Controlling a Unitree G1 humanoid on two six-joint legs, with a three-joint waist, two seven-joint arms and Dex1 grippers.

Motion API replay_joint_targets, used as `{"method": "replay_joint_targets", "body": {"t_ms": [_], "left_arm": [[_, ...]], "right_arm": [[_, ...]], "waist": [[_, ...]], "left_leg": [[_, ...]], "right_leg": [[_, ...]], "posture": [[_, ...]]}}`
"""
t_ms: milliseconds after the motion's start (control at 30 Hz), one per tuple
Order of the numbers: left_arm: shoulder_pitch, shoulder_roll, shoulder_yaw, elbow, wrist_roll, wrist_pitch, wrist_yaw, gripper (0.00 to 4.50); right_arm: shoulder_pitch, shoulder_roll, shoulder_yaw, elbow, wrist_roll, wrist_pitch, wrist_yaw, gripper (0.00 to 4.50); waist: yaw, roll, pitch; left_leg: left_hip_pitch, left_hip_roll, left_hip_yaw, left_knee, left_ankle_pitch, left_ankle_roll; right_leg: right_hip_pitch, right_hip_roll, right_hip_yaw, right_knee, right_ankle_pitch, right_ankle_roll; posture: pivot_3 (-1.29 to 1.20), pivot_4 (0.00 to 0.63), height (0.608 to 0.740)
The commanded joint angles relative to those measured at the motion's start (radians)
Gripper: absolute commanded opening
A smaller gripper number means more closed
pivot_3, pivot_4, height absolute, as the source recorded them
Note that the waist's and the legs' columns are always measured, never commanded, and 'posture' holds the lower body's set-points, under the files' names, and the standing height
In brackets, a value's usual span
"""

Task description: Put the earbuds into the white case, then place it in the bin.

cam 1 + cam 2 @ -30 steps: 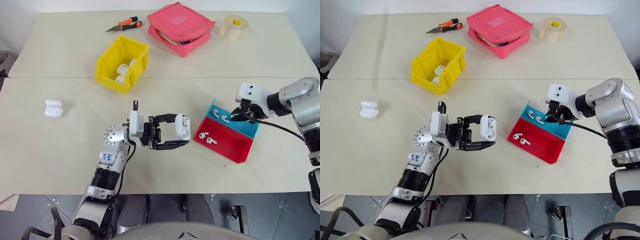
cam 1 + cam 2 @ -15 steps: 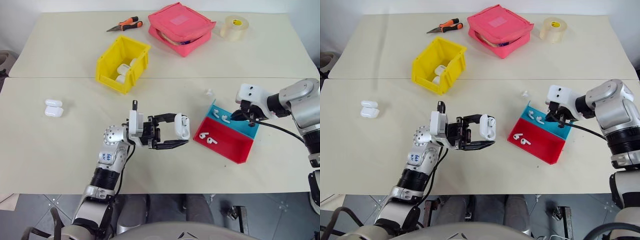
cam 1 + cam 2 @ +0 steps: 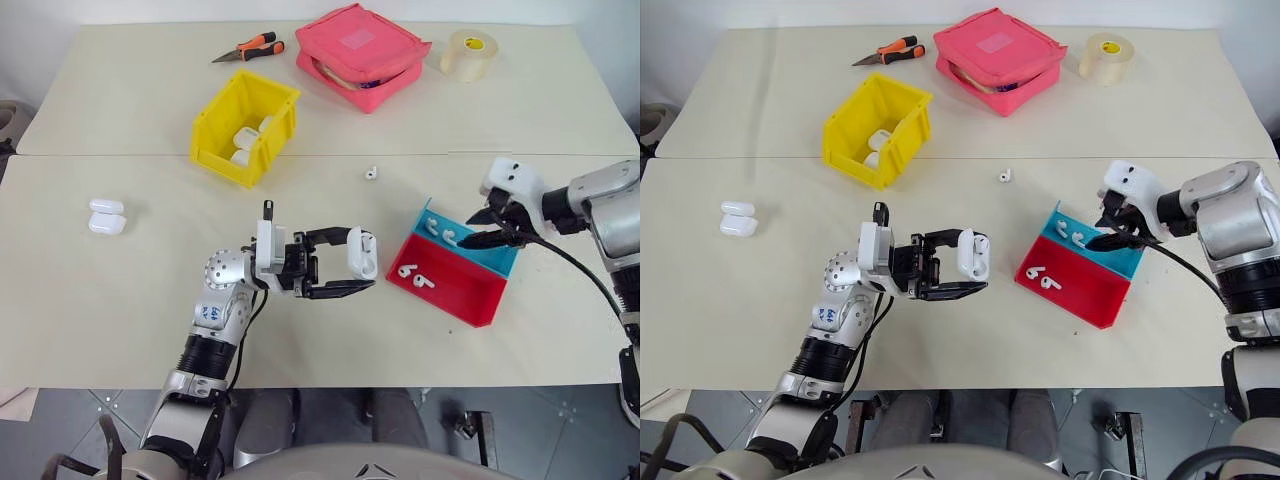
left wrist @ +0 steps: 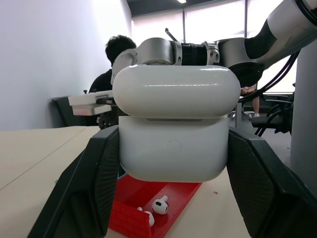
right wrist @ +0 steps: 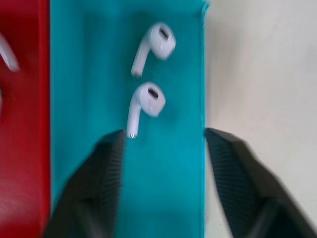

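My left gripper (image 3: 358,260) is shut on the white case (image 3: 365,254), held above the table's middle with its lid (image 4: 173,91) open. My right gripper (image 3: 468,232) hangs open over the blue tray (image 3: 490,258), with nothing between its fingers. Two earbuds (image 5: 148,99) lie on that tray just ahead of the fingertips (image 5: 116,141). Two more earbuds (image 3: 411,275) rest in the red tray (image 3: 455,290). A single earbud (image 3: 371,173) lies loose on the table behind the trays. The yellow bin (image 3: 222,115) stands at the back left with white cases (image 3: 245,140) inside.
One spare white case sits at the far left. A pink pouch (image 3: 362,45), orange-handled pliers (image 3: 250,47) and a tape roll (image 3: 468,53) lie along the back. People sit behind the table in the left wrist view.
My right gripper has opened over the blue tray. One earbud has left the tray and skidded away across the table toward the left. The left gripper and its case have not moved.
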Motion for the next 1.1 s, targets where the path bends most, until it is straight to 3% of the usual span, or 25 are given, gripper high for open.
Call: {"method": "replay_joint_targets", "body": {"t_ms": [33,667,767,900,1100], "left_arm": [[-0.010,-0.008,-0.003,-0.034,-0.011,-0.002,0.002,2.80],[-0.003,-0.007,-0.005,-0.048,-0.011,-0.001,0.019,2.80],[-0.006,-0.007,-0.005,-0.046,-0.012,0.000,0.018,2.80],[-0.008,-0.007,-0.004,-0.046,-0.013,0.001,0.018,2.80],[-0.009,-0.004,-0.003,-0.047,-0.014,0.004,0.016,2.80]], "right_arm": [[-0.008,0.002,-0.014,-0.092,0.032,0.085,-0.015,2.63],[0.007,0.022,0.066,-0.077,0.002,0.084,-0.120,2.63],[0.011,0.019,0.072,-0.076,-0.002,0.076,-0.120,2.02],[0.016,0.016,0.073,-0.077,-0.003,0.076,-0.118,0.70],[0.019,0.016,0.066,-0.080,0.000,0.074,-0.119,0.56]], "waist": [[0.000,0.000,0.000],[0.000,0.000,0.000],[0.000,0.000,0.000],[0.000,0.000,0.000],[0.000,0.000,0.000]], "left_leg": [[0.000,0.000,0.000,0.000,0.000,0.000],[0.000,0.000,0.000,0.000,0.000,0.000],[0.000,0.000,0.000,0.000,0.000,0.000],[0.000,0.000,0.000,0.000,0.000,0.000],[0.000,0.000,0.000,0.000,0.000,0.000]], "right_leg": [[0.000,0.000,0.000,0.000,0.000,0.000],[0.000,0.000,0.000,0.000,0.000,0.000],[0.000,0.000,0.000,0.000,0.000,0.000],[0.000,0.000,0.000,0.000,0.000,0.000],[0.000,0.000,0.000,0.000,0.000,0.000]], "posture": [[0.00,0.150,0.740],[0.00,0.150,0.740],[0.00,0.150,0.740],[0.00,0.150,0.740],[0.00,0.150,0.740]]}}
